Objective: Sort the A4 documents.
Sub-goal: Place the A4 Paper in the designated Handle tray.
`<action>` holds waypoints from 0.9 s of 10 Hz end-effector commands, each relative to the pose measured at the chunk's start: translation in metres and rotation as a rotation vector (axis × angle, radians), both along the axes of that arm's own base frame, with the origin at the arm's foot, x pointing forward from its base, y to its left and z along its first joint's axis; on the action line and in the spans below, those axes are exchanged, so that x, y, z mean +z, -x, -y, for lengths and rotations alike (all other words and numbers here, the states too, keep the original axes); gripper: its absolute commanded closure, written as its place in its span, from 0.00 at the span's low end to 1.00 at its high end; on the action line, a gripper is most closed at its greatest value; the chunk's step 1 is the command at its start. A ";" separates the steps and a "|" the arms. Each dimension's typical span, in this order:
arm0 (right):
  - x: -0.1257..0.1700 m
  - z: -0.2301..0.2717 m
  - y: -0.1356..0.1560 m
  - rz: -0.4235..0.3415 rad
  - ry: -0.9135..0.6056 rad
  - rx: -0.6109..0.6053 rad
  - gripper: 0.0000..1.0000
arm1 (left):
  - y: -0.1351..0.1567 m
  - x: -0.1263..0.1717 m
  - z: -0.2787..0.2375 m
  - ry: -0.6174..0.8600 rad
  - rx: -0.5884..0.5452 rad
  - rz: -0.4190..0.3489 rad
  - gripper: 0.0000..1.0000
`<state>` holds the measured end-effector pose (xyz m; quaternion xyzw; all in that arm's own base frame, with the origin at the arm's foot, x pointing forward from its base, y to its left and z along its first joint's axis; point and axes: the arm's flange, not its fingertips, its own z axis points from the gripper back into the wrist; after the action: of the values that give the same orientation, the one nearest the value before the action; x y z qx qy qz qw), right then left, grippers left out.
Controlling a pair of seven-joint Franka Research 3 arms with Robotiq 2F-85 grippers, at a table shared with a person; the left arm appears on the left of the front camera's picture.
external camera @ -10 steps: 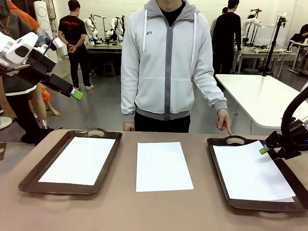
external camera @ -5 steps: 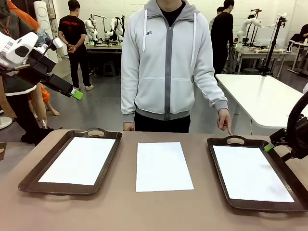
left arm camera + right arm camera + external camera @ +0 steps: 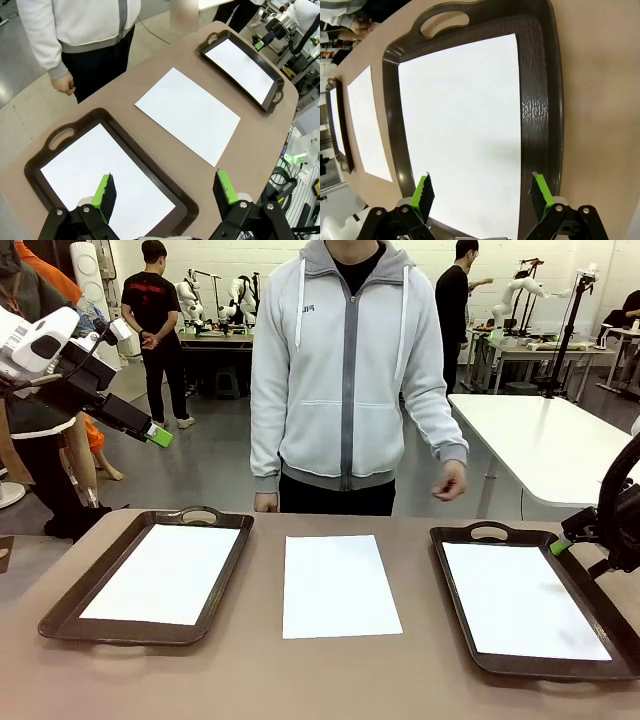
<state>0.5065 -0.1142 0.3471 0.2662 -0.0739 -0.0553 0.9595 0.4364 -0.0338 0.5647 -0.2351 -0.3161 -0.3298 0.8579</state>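
Three A4 documents lie flat. One sheet [image 3: 162,573] rests in the left dark brown tray [image 3: 70,602], one [image 3: 338,584] lies bare on the table's middle, and one [image 3: 520,598] rests in the right tray [image 3: 455,590]. My right gripper [image 3: 562,545] hovers at that tray's far right rim, open, nothing between its fingers; in its wrist view the gripper [image 3: 481,192] looks down on the sheet [image 3: 465,125] in the tray [image 3: 540,100]. My left gripper [image 3: 158,436] hangs high at the left, open and empty [image 3: 165,184], above the left tray's sheet [image 3: 100,175].
A person in a light grey hooded jacket stands at the far edge, one hand [image 3: 450,482] held in the air above the right tray's handle [image 3: 488,532], the other [image 3: 266,502] by the table edge. A white table [image 3: 550,440] stands behind at the right.
The sheet's lifted corner has dropped flat into the right tray. My right gripper opened and drew back to the right. The person's hand lifted off the tray handle.
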 end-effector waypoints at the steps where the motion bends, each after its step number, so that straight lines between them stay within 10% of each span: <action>1: 0.000 0.000 -0.001 0.001 0.001 0.001 0.00 | 0.000 0.000 0.000 0.001 -0.001 0.001 0.00; 9: 0.000 0.000 -0.001 0.001 0.001 0.001 0.00 | 0.000 0.000 0.000 0.001 -0.001 0.001 0.00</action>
<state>0.5065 -0.1143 0.3472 0.2661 -0.0740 -0.0553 0.9595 0.4364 -0.0338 0.5647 -0.2351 -0.3161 -0.3298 0.8579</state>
